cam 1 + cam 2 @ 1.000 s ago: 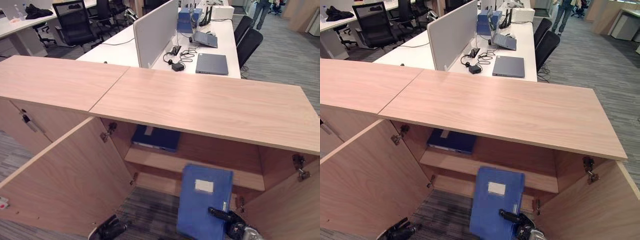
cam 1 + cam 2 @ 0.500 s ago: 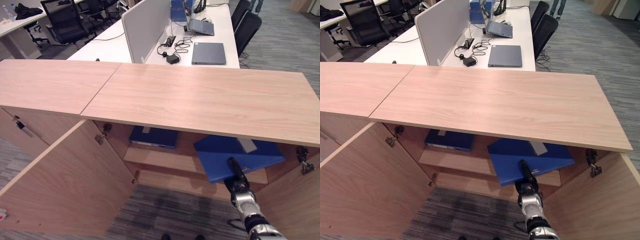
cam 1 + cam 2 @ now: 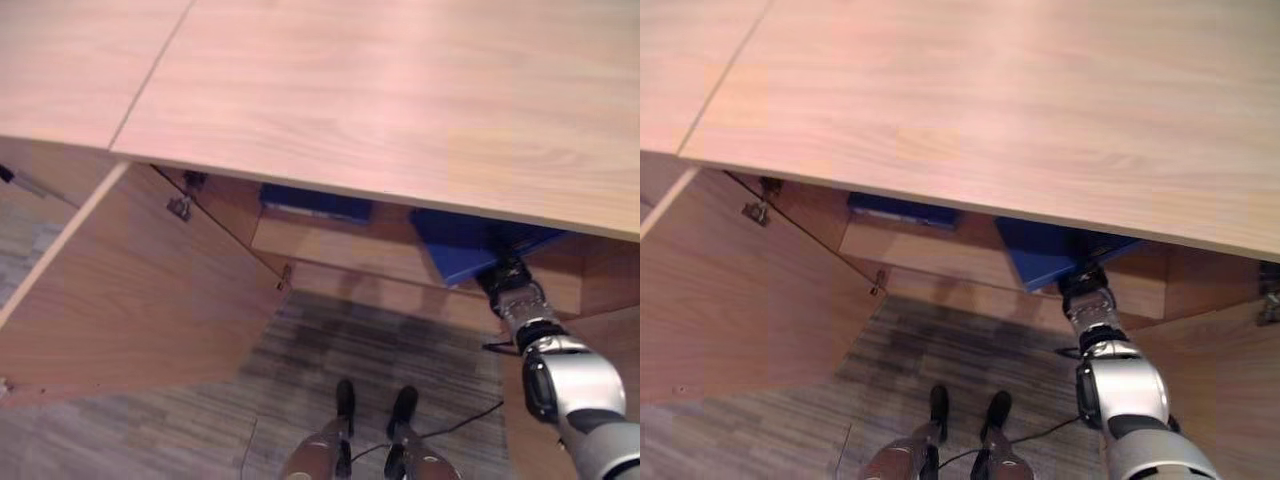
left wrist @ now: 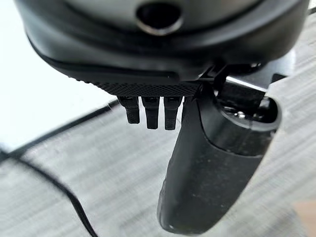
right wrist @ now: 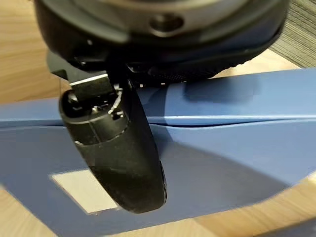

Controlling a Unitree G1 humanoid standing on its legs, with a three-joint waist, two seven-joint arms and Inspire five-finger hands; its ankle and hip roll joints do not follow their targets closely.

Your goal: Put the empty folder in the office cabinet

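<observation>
The blue folder (image 3: 462, 246) with a white label (image 5: 79, 190) is held by my right hand over the right part of the cabinet's inner shelf (image 3: 340, 246), mostly hidden under the wooden cabinet top (image 3: 400, 100). My right hand (image 3: 507, 277) reaches into the cabinet at the folder's near edge. In the right wrist view its thumb (image 5: 121, 148) lies on the folder's top face (image 5: 222, 163), and the fingers are hidden beneath. My left hand (image 4: 212, 163) hangs over the carpet with relaxed fingers, holding nothing.
A second dark blue folder (image 3: 312, 202) lies on the shelf's left part. The cabinet's left door (image 3: 130, 290) stands wide open toward me. The right door's edge (image 3: 1270, 300) is at the far right. Grey striped carpet (image 3: 380, 340) lies in front.
The camera has tilted down and come closer. The folder went from upright before the cabinet to tilted in my right hand at the shelf, then deeper under the top, with my right arm following.
</observation>
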